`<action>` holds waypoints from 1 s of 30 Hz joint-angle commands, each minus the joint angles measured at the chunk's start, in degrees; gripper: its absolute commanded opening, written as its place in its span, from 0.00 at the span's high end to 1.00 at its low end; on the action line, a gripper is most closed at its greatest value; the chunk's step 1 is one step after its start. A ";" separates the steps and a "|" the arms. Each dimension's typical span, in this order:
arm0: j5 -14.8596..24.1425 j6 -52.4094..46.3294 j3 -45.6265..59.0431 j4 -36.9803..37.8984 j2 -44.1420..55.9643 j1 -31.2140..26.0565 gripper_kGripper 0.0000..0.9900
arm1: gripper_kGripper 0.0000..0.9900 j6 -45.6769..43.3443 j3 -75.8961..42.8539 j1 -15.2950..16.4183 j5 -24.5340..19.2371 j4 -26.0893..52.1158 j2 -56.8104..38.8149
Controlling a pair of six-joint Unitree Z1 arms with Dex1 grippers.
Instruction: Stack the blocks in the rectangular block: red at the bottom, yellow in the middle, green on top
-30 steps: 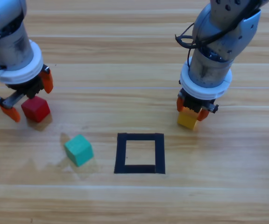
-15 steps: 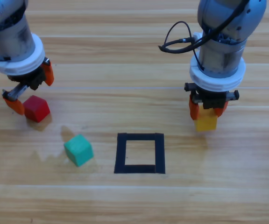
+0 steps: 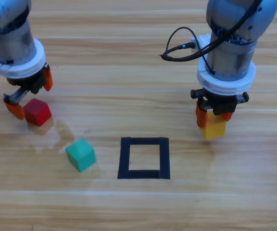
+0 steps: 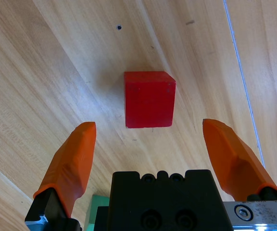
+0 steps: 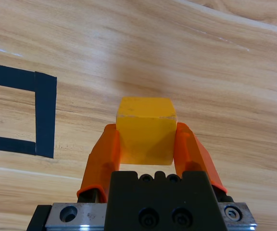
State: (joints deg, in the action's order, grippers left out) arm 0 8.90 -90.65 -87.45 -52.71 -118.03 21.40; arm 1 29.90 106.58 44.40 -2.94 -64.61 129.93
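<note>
The red cube [image 3: 37,111] rests on the wood at the left. My left gripper [image 3: 29,94] hangs open just behind it. In the left wrist view the red cube [image 4: 149,99] lies just past the two spread fingertips of the left gripper [image 4: 149,126], untouched. My right gripper [image 3: 213,118] is shut on the yellow cube [image 3: 213,128], right of the black tape rectangle [image 3: 124,158]. The right wrist view shows the yellow cube [image 5: 145,130] clamped in the right gripper [image 5: 146,129], with the tape rectangle [image 5: 44,115] at the left. The green cube [image 3: 81,154] sits left of the rectangle.
Bare wooden table surrounds the rectangle on all sides. A black cable [image 3: 179,48] loops off the right arm's left side. A sliver of the green cube [image 4: 94,207] shows beside the left gripper's body in the left wrist view.
My right gripper has carried the yellow cube a little to the right and toward the front. The left gripper has drawn back slightly from the red cube, which stayed in place.
</note>
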 commanded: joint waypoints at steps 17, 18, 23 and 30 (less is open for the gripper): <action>-1.08 1.27 -0.17 -0.55 -6.07 -1.71 0.05 | 0.89 -0.45 -2.34 -1.07 0.83 0.10 -1.78; -1.17 1.27 -0.17 -0.55 -6.16 -1.71 0.06 | 0.89 -0.45 -2.34 -1.07 0.83 0.10 -1.69; -1.08 2.06 -1.05 -0.55 -6.86 -1.71 0.13 | 0.89 -0.45 -2.43 -1.07 0.83 0.36 -1.61; -0.73 2.50 -1.23 -0.55 -7.04 -1.71 0.19 | 0.89 -0.54 -2.43 -1.07 0.83 0.36 -1.69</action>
State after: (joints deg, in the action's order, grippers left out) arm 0 8.25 -89.00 -88.66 -52.72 -122.41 20.98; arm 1 29.88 105.69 44.40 -2.94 -64.61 128.75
